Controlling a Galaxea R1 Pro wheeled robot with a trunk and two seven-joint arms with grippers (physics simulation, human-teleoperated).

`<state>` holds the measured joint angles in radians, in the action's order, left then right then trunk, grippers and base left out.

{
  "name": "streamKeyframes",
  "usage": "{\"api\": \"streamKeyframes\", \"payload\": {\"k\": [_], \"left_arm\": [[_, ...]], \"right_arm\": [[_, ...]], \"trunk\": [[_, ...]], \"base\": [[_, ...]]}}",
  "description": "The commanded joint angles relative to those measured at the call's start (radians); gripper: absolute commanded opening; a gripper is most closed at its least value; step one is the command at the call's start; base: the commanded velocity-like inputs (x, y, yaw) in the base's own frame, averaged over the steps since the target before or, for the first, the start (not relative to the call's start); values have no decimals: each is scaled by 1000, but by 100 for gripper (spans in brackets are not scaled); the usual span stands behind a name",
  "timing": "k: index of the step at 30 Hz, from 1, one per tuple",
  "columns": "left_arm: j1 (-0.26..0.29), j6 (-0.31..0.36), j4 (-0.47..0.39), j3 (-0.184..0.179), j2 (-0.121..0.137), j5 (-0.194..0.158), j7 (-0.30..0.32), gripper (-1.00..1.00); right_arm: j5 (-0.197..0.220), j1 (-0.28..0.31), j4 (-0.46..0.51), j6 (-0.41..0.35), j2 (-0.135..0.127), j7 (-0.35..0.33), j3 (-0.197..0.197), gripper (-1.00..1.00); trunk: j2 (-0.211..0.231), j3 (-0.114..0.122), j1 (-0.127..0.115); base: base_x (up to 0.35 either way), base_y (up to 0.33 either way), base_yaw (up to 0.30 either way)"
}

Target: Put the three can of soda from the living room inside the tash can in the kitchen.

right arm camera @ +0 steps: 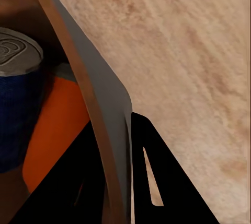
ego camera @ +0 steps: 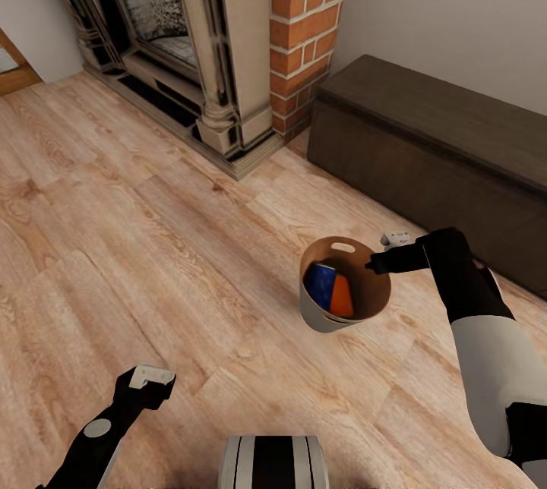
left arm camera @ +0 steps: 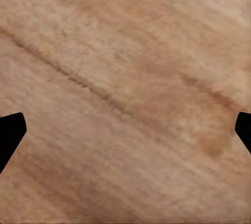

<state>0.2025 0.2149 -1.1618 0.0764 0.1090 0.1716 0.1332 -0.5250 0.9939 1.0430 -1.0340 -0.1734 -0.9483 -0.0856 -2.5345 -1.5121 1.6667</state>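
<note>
A: On the wood floor [ego camera: 137, 246], near the brick chimney [ego camera: 304, 26] and just in front of the dark bench [ego camera: 425, 140], what is there?

B: The pail [ego camera: 323, 318]. It sits tilted, its tan inside and handle slot facing the head camera. Inside lie a blue can [ego camera: 320, 285] and an orange can [ego camera: 342, 297], touching each other. A third can I cannot make out.

A: Who has hold of it?

B: The right gripper [ego camera: 377, 264]. It is at the pail's rim on the bench side. In the right wrist view the pail's wall [right arm camera: 107, 125] runs between the two dark fingers [right arm camera: 167, 182], one inside and one outside, so the jaws are clamped on the rim. The blue can's silver top [right arm camera: 15, 51] shows there too, with orange [right arm camera: 52, 130] beside it.

A: And the left gripper [ego camera: 148, 383]?

B: Low at the left, well apart from the pail, over bare floor. In its wrist view the fingertips [left arm camera: 10, 135] stand at opposite edges, spread wide, holding nothing.
</note>
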Motion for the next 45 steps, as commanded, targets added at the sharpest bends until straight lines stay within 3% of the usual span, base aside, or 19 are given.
{"api": "streamKeyframes", "payload": {"k": [1,13,19,39,40,45], "left_arm": [[0,0,3,0,0,-1,0,100],[0,-1,15,0,1,-6,0,100],[0,-2,16,0,0,-2,-4,100],[0,-3,16,0,1,-7,0,100],[0,-3,16,0,1,-7,0,100],[0,-3,16,-1,1,-7,0,100]], "right_arm": [[25,0,0,-13,0,-6,0,-100],[25,0,0,-13,-1,-6,-1,-100],[25,0,1,-13,0,-7,-45,-100],[25,0,2,-13,-1,-7,-55,-100],[25,0,2,-13,-1,-7,-55,100],[24,0,2,-13,0,-7,-55,100]], "trunk": [[0,0,0],[-1,-8,1],[-2,-31,3],[-2,-31,3],[-2,-31,3],[-2,-31,3]], "base": [[0,0,0],[0,0,0],[0,0,0],[0,0,0],[0,0,0],[0,0,0]]}}
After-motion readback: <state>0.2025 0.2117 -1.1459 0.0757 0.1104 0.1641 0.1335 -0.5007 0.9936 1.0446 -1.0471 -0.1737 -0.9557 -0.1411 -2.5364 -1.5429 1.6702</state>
